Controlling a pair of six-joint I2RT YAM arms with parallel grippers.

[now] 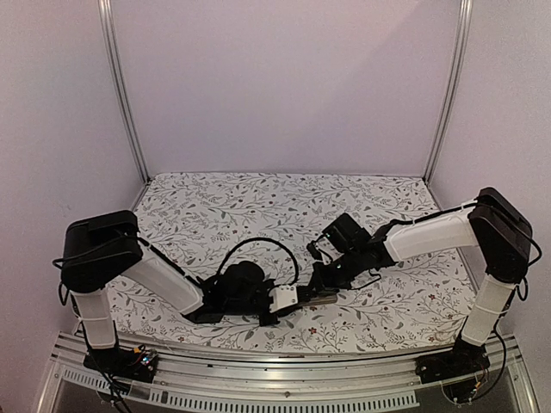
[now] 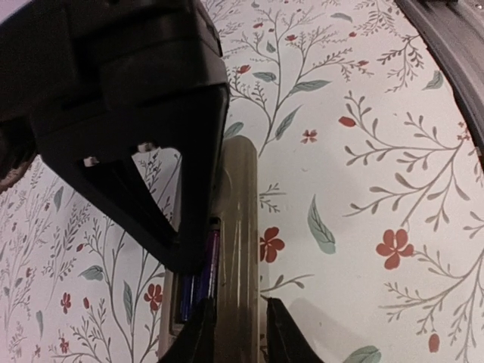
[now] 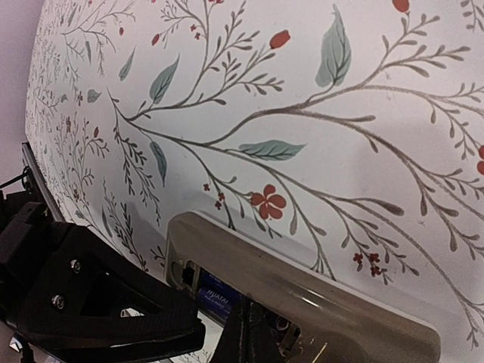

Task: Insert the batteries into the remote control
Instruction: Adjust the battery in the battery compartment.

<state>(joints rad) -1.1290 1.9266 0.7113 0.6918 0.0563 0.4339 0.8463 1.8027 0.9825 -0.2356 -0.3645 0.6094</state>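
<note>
Black left claw [image 2: 238, 327]: open around the near end of the remote control, one finger on each side of it.
Grey-tan remote control [image 2: 240, 189]: lying back-up on the bench, low in the middle of the top view, right between the two claws, battery bay open.
Battery [image 2: 206, 261]: dark with a blue-purple sheen, lying lengthwise in the bay. Can't tell if a second one sits next to it.
Right claw [image 3: 243, 334]: fingers pressed together, tip down at the edge of the open bay, just above the battery.
Bench [image 1: 215, 206]: white cloth cover with a leaf and red flower print.
</note>
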